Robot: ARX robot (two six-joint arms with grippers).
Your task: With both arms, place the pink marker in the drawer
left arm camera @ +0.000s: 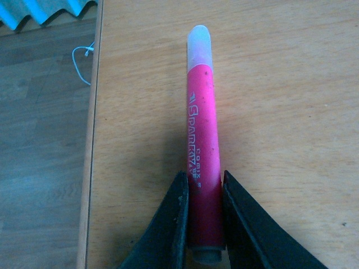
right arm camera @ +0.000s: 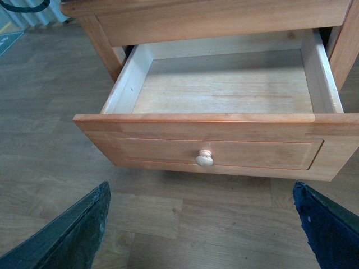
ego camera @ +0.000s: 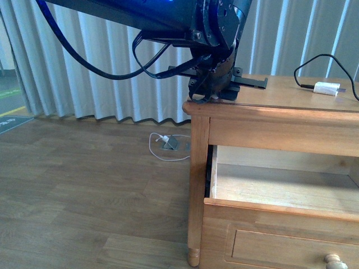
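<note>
The left pincer (left arm camera: pixel 204 179) is clamped on the pink marker (left arm camera: pixel 202 112) near its dark grey butt end, one black finger (left arm camera: pixel 168 235) on each side. Only the fingers' forward parts show; their roots are cut off by the picture's edge. The marker lies flat on the wooden counter (left arm camera: pixel 280 112), its frosted white cap pointing away from the pincer, near the counter's edge and roughly parallel to it. Beyond that edge are the plank floor (left arm camera: pixel 39 140) and a thin white cable (left arm camera: pixel 81 61).

In the front view the left arm (ego camera: pixel 168 17) reaches to the counter's near left corner, and the pincer's bulk hides the marker entirely. Further right on the counter lies a white plug (ego camera: pixel 326 88) with a black cable (ego camera: pixel 314 61), which is cut off at the picture's edge.

The right pincer (right arm camera: pixel 200 190) is spread wide and holds nothing. Only two dark finger ends show, at the picture's lower corners. It hangs in front of the drawer (right arm camera: pixel 168 148), which is pulled out with a bare wooden bottom and a round knob (right arm camera: pixel 204 159) on its panelled front. The right arm itself is not visible in the front view.
</note>
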